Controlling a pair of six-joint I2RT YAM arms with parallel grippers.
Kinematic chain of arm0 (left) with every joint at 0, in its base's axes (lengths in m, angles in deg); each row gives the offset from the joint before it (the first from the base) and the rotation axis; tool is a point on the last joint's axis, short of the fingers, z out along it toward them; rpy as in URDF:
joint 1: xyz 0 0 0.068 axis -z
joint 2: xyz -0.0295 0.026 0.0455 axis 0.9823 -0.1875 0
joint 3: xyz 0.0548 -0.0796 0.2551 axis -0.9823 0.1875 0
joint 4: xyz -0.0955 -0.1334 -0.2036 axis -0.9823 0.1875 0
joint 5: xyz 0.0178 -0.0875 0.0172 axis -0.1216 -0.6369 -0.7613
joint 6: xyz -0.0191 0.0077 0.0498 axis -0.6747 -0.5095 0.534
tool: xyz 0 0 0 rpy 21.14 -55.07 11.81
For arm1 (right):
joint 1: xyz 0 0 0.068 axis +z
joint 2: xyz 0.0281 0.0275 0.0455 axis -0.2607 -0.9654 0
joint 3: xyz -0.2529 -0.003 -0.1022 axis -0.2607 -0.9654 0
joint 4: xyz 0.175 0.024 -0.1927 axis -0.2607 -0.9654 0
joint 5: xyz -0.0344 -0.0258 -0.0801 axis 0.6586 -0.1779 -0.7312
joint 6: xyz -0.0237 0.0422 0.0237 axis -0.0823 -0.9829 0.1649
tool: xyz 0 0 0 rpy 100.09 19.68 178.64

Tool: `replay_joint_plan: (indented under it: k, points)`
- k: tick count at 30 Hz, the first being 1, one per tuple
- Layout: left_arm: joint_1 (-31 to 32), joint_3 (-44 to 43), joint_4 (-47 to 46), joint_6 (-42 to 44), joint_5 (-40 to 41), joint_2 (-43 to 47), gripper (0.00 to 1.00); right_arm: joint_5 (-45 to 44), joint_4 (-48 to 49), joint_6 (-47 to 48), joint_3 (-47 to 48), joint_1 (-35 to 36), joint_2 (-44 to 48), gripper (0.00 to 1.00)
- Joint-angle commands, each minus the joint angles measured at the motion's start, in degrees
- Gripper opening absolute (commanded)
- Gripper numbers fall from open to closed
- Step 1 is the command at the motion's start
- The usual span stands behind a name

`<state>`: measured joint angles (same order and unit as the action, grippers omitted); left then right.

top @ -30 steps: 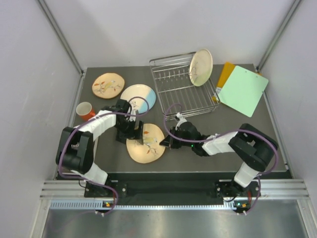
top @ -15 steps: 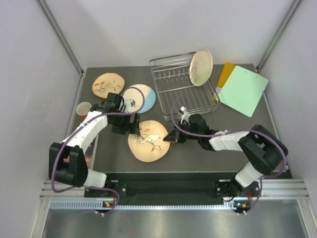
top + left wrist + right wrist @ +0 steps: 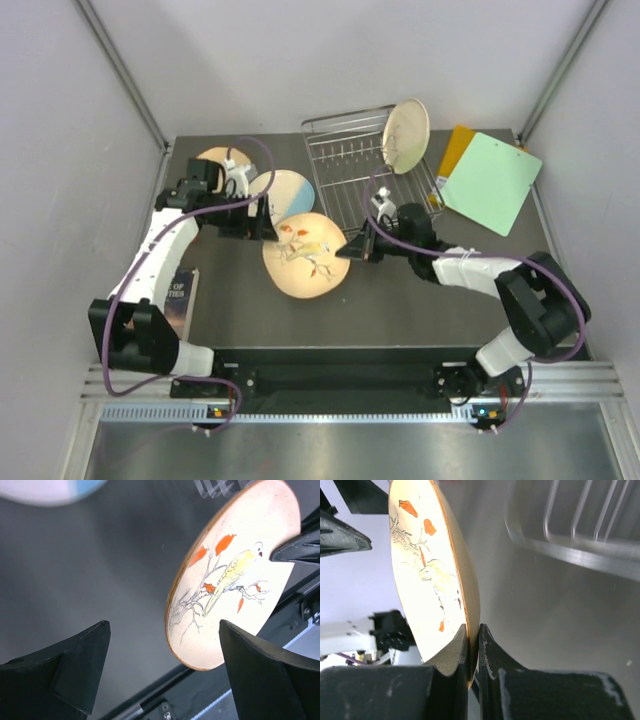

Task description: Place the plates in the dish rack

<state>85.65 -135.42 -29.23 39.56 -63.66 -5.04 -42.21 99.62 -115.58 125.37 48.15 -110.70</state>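
The dish rack point(image 3: 372, 195) sits on the worktop point(image 3: 400, 310) at the far side, right of centre. The racked plate point(image 3: 407, 135) stands on edge in its far right corner. Just right of the rack lies the lower board point(image 3: 458, 148), with the upper board point(image 3: 490, 182) overlapping it. Left of the rack, the flat plate point(image 3: 292, 190) lies on the worktop. Farther left, the far-left plate point(image 3: 222, 156) lies partly under the left arm. Just near of the flat plate, the tilted plate point(image 3: 305, 255) hangs between the tools. The right tool point(image 3: 352, 250) is clamped on its right rim. The left tool point(image 3: 265, 225) is just beside its left rim, apart from it, jaws spread. A booklet point(image 3: 180, 300) lies near the worktop's near left edge.
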Motion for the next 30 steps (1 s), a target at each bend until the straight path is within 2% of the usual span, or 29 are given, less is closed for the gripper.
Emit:
replay_joint_plan:
  k: [1,6,8,10,13,16,23,30]
  points:
    - [-2.24,-7.99,0.17,2.47,-4.38,-0.28,0.94,6.62,8.85,-2.15,13.0,-4.9,1.7,0.0]
    - [-3.99,-12.22,-3.23,0.55,-9.46,-4.41,0.94,8.12,5.7,-0.14,21.89,-9.03,-2.86,0.0]
    - [-5.57,-13.63,-6.4,-6.91,-13.42,-7.03,0.93,8.12,4.81,0.92,25.23,-9.74,-4.7,0.0]
    - [-6.02,-13.29,-14.13,-14.97,-21.65,-8.71,0.91,8.21,4.02,1.89,27.43,-10.36,-5.5,0.0]
    - [-8.13,-10.92,-27.47,-25.43,-27.39,-11.17,0.83,8.56,3.4,1.36,29.19,-10.98,-7.09,0.0]
    - [-8.13,-9.15,-37.58,-31.78,-29.6,-12.75,0.8,8.12,2.35,1.89,30.08,-11.24,-7.7,0.0]
    - [-7.78,-10.3,-41.31,-37.25,-34.78,-14.87,0.7,6.63,1.47,1.36,29.38,-11.85,-8.14,0.0]
    - [-6.72,-9.07,-39.12,-35.94,-34.97,-14.26,0.68,5.84,2.08,0.83,31.47,-11.94,-9.73,0.0]
